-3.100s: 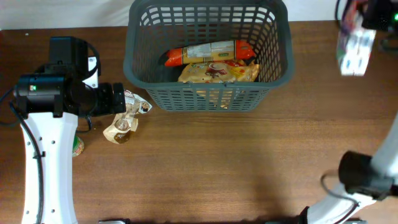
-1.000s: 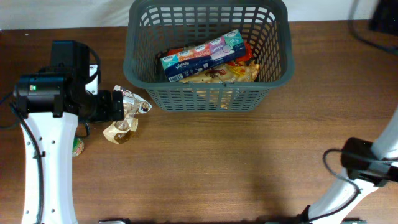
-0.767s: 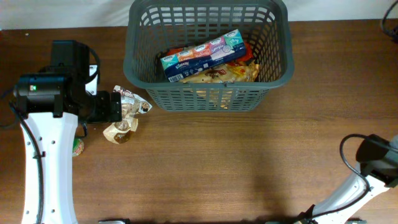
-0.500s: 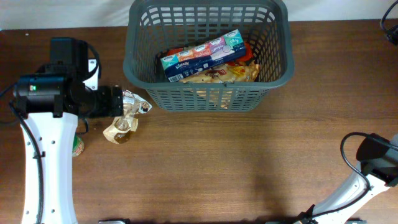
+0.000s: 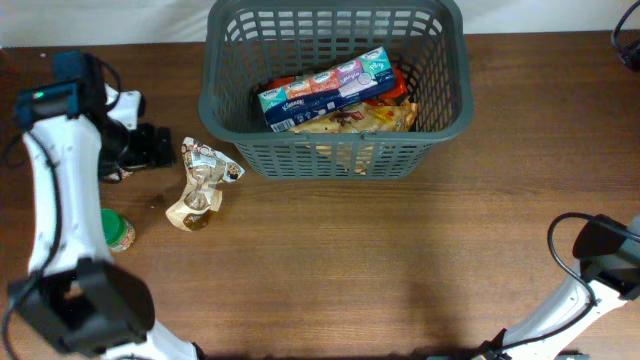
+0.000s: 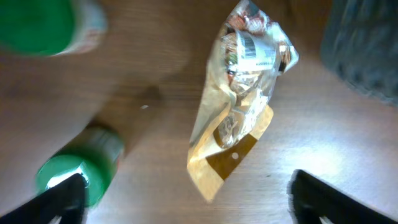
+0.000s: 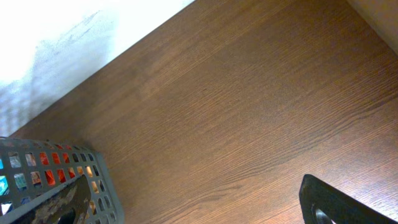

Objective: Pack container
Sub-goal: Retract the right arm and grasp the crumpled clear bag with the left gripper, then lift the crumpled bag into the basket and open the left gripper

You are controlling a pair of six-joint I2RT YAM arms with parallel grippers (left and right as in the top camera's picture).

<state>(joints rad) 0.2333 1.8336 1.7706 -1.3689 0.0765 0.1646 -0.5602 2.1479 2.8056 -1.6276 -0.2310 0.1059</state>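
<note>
The container [image 5: 335, 150], a dark grey slotted basket, stands at the table's far middle. Inside it lie a tissue pack [image 5: 325, 88], a red sausage pack [image 5: 400, 82] and a yellow snack bag [image 5: 360, 120]. Left of the basket a crumpled clear-and-gold snack bag [image 5: 203, 180] lies on the table. My left gripper [image 5: 162, 148] hovers just left of that bag, open. In the left wrist view the bag [image 6: 242, 106] fills the middle, its lower tip reaching the open left gripper [image 6: 186, 205]. My right gripper [image 7: 199, 208] is open and empty over bare wood, with the basket's corner [image 7: 56, 180] beside its left finger.
A green-lidded jar [image 5: 117, 230] stands near the left edge, below my left arm; the left wrist view shows it [image 6: 74, 171] by the left finger, and a second green lid [image 6: 37, 25] blurred at upper left. The right arm's base [image 5: 600, 265] sits at the lower right.
My left gripper has come down just left of the snack bag. The tissue pack, held at the far right earlier, lies in the basket.
</note>
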